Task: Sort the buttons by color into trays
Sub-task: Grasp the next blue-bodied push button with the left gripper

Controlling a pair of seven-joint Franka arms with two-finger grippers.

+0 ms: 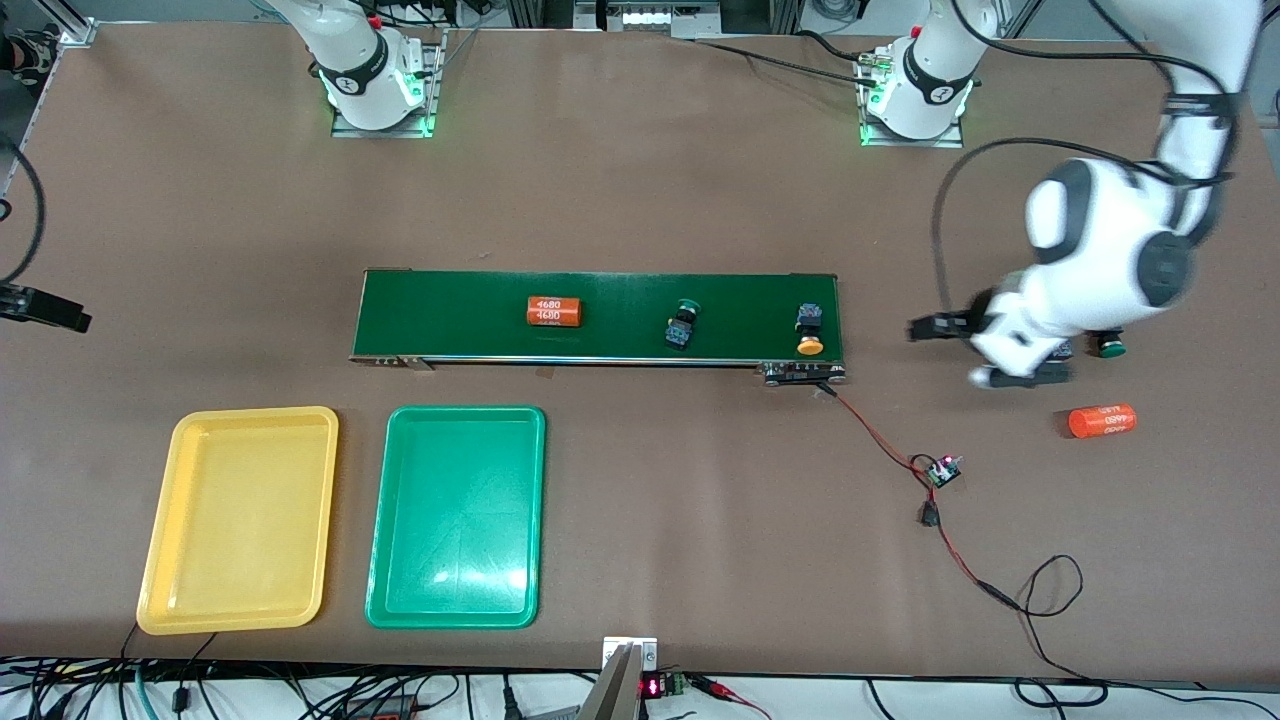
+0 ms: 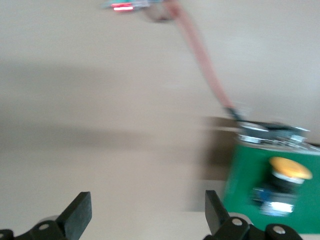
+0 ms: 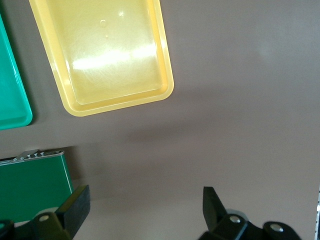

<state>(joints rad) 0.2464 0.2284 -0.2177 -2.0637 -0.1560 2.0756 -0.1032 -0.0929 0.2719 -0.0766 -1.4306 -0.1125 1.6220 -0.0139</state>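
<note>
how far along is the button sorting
Barely begun: the yellow tray and green tray hold no buttons. Nothing is in hand: the left gripper is open over bare table beside the conveyor belt, the right gripper open, waiting. Left to sort: the belt's green button and yellow button, and a green button by the left arm.

An orange cylinder [image 1: 554,312] is laid on the conveyor belt [image 1: 450,315]; another cylinder [image 1: 1102,421] and a small circuit board [image 1: 942,470] are placed beside the belt's end.
</note>
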